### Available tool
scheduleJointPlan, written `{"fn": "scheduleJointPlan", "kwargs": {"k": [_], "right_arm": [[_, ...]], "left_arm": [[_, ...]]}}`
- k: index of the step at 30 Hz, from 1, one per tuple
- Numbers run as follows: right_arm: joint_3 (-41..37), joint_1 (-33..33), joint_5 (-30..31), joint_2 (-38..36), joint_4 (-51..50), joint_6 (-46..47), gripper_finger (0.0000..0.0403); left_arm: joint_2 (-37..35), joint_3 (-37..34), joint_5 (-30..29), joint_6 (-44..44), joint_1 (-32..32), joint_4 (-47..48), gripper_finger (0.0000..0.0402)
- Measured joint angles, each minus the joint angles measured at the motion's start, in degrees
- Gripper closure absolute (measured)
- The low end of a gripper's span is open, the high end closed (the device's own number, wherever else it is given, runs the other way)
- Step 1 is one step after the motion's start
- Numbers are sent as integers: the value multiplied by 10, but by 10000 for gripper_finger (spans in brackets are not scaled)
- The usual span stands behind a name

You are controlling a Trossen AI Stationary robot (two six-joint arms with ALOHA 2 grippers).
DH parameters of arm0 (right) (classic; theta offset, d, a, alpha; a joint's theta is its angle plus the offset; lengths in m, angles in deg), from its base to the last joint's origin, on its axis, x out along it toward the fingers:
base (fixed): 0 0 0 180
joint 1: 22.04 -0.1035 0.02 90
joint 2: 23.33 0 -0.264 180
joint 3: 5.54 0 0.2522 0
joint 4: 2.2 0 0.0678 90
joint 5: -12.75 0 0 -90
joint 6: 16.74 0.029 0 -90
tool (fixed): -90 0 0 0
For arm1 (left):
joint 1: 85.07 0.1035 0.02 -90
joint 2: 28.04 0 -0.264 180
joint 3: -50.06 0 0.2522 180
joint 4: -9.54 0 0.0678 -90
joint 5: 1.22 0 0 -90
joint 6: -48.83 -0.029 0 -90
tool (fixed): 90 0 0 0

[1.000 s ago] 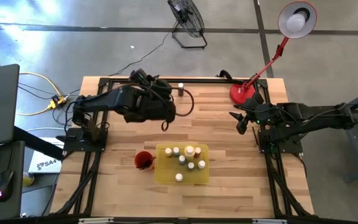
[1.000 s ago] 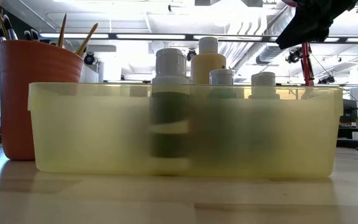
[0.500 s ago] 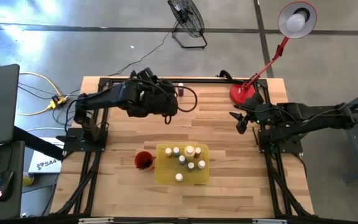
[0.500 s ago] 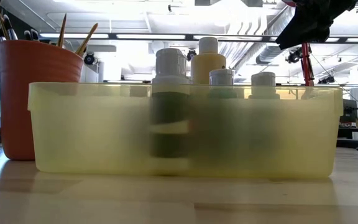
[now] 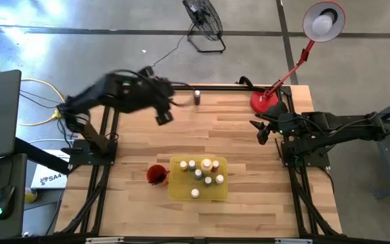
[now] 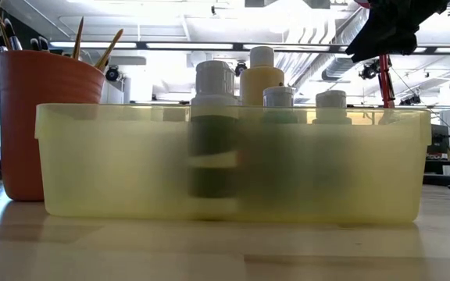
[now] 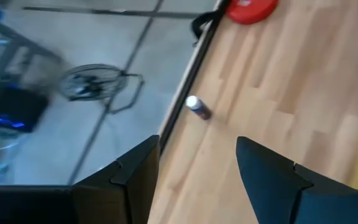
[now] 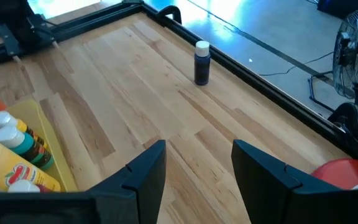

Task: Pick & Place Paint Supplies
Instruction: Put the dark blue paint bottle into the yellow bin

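One dark paint bottle (image 5: 197, 97) with a pale cap stands upright alone near the table's far edge; it also shows in the left wrist view (image 7: 197, 107) and the right wrist view (image 8: 202, 62). Several more bottles (image 5: 202, 173) stand in the yellow tray (image 5: 179, 190) at the near middle. Thin brushes (image 6: 92, 43) stick up out of the red cup (image 5: 156, 174) at the tray's left. My left gripper (image 5: 164, 116) hangs open above the far left of the table, left of the lone bottle. My right gripper (image 5: 260, 133) waits open at the right.
A red lamp base (image 5: 265, 102) sits at the far right corner, its arm reaching up past the table. Black frame rails (image 5: 147, 87) line the far edge. Bare wood (image 5: 215, 129) lies between the lone bottle and the tray. A fan (image 5: 204, 20) stands on the floor beyond.
My left gripper has swung from beside the lone bottle toward the table's left edge, turning as it went, and has stayed open. The bottle stays upright where it was. My right arm has kept still.
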Motion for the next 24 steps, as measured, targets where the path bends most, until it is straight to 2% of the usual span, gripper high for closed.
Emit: {"fn": "scheduleJointPlan", "kwargs": {"k": [4, 8, 11, 14, 18, 21, 24], "right_arm": [[0, 0, 1, 0, 0, -2, 229], [0, 0, 1, 0, 0, -3, 229], [0, 0, 3, 0, 0, -3, 229], [0, 0, 15, 0, 0, -3, 229], [0, 0, 32, 0, -1, -3, 229], [0, 0, 36, 0, -1, -3, 229], [0, 0, 36, 0, -1, -3, 229]], "left_arm": [[-41, 1, 73, -18, 24, 0, 195], [-49, -2, 152, -62, 30, -23, 195], [-62, -44, 222, -99, 28, -74, 195], [-86, -134, 282, -121, 29, -138, 195], [-154, -296, 290, -125, 49, -273, 195], [-210, -412, 309, -121, 87, -389, 195], [-249, -497, 337, -115, 136, -507, 195]]}}
